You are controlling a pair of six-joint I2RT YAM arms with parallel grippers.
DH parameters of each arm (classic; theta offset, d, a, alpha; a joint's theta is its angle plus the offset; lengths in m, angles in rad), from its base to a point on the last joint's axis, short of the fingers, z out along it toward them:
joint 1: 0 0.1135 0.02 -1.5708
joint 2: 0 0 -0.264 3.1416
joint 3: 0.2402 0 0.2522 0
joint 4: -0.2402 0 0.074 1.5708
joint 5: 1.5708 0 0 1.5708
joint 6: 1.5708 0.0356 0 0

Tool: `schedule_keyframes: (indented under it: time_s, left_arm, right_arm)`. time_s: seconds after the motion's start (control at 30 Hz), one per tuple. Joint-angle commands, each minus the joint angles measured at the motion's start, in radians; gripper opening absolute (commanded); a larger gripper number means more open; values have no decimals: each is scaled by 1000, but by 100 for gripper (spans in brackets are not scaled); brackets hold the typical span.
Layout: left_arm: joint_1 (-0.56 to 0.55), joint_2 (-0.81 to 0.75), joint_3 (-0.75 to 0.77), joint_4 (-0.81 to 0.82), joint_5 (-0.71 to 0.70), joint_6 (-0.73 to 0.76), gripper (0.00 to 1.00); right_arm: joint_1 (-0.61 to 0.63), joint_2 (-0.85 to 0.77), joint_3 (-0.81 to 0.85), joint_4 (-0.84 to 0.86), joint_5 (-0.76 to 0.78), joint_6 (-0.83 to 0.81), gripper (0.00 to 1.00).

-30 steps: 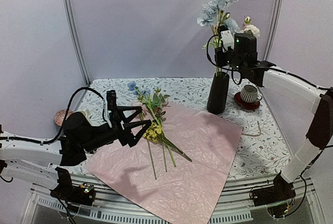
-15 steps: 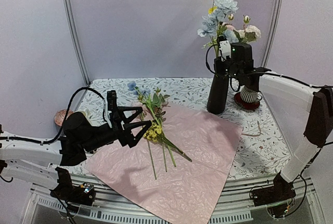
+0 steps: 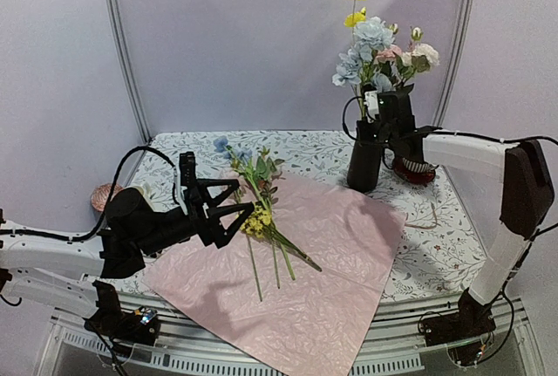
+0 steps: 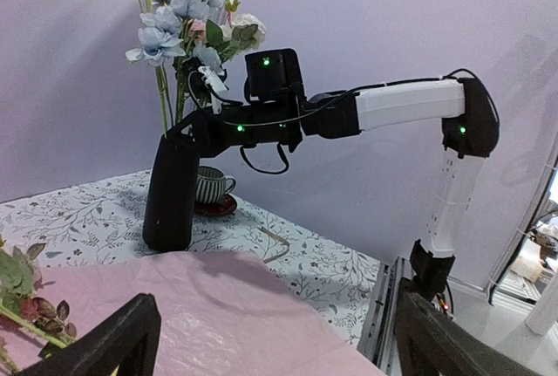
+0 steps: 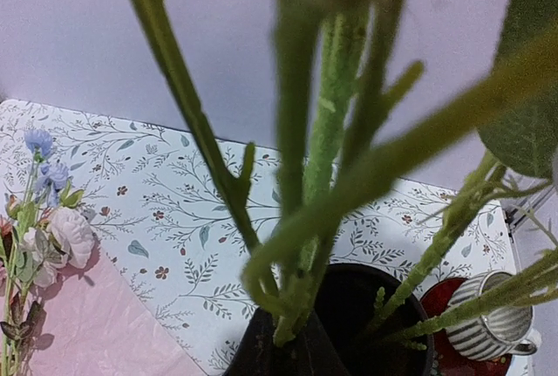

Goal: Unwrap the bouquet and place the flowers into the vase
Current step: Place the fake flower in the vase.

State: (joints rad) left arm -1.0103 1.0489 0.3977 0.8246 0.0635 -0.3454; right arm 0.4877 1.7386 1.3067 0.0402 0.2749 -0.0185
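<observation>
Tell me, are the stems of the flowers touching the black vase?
Touching. The right wrist view shows it: the flower stems run down into the mouth of the vase, and thin ones on the right lean across its rim.

Soft, even, fairly bright light fills the top view and seems to fall from above: the loose stems (image 3: 277, 258) lay only thin, faint shadows on the paper (image 3: 349, 245), and nothing glares. A paler wedge crosses the wall (image 3: 436, 18) at upper right. The pole (image 3: 122, 53) bows slightly, a sign of lens distortion toward the edges. From the left wrist the far scene is crisp, while the fingers (image 4: 113, 345) of the left pincer (image 4: 277, 306) are near-black shapes with little detail, and the right edge washes out bright. From the right wrist the flowers (image 5: 327, 132) sit too close to the lens and smear into green blur; the surface (image 5: 157, 184) and cup (image 5: 493, 328) behind look sharper.
</observation>
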Motion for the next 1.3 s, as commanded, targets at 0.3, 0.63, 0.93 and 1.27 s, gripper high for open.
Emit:
schedule_keyframes:
  time_s: [0.3, 0.63, 0.93, 1.27]
  left_arm:
    - [-4, -9, 11, -5, -8, 10, 95]
    - [-5, 2, 14, -7, -11, 3, 96]
    - [-5, -4, 12, -31, -35, -10, 96]
    - [-2, -31, 27, -174, -136, -61, 98]
  right_arm:
    - [0, -66, -28, -74, -41, 14, 41]
    - [2, -171, -66, -143, -104, 65, 66]
    - [2, -285, -102, -231, -175, 89, 73]
    - [2, -448, -274, -274, -371, 154, 99]
